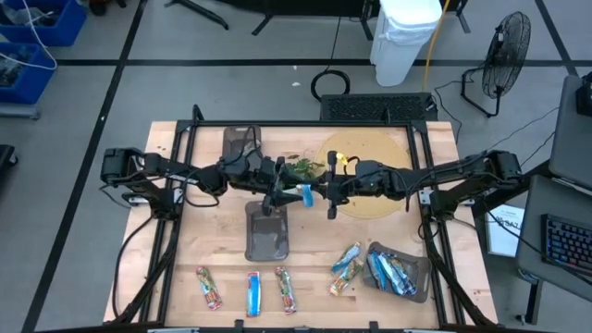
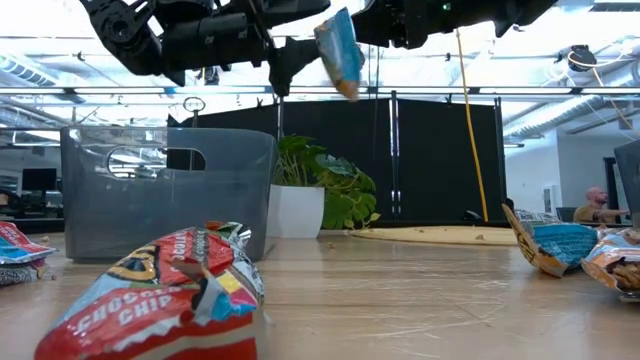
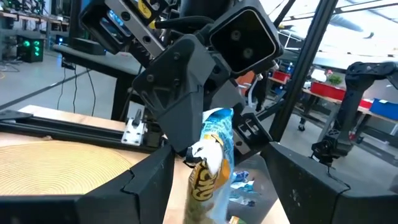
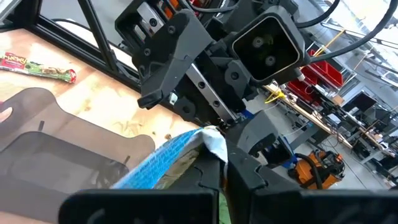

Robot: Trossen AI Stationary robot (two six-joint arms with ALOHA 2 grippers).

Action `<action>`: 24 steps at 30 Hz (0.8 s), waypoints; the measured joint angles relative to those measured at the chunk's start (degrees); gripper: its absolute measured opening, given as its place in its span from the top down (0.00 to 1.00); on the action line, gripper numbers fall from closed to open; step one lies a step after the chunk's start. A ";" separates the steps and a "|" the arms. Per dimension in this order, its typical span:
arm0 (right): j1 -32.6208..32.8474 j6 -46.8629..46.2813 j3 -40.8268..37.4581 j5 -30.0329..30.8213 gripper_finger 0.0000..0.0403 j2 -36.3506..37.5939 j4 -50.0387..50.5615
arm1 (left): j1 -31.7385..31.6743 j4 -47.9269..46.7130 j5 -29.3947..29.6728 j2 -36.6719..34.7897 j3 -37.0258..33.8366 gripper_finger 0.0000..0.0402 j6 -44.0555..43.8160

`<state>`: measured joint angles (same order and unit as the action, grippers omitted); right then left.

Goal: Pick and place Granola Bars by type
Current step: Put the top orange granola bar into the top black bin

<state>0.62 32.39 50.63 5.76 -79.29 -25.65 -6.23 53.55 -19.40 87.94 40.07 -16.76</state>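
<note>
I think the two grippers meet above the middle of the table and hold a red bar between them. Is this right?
Not quite: the bar is blue, not red. The high view shows its blue wrapper in the air between the left gripper and the right gripper, above the middle of the table. The right wrist view shows the right gripper clamped on it; the left gripper's hold is unclear.

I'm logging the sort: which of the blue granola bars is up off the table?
The blue-silver wrapped bar in mid-air above the table's middle, between the left pincer and right pincer. The other blue bars lie on the wood or in the tray.
</note>
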 joint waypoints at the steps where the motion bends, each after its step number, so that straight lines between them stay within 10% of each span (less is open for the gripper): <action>1: 0.00 -0.01 0.00 0.01 1.00 0.00 0.10 | -0.01 -0.20 0.01 0.00 0.00 0.37 -0.03; 18: -0.02 0.03 0.00 0.12 1.00 0.00 0.20 | 0.03 -0.65 0.00 0.00 0.00 0.37 0.99; 24: 0.00 0.01 0.00 -0.03 1.00 0.00 0.14 | 0.01 -1.17 0.07 0.02 0.00 0.53 2.73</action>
<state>0.62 32.40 50.63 5.72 -79.29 -25.51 -6.22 52.38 -19.32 87.96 40.07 -14.04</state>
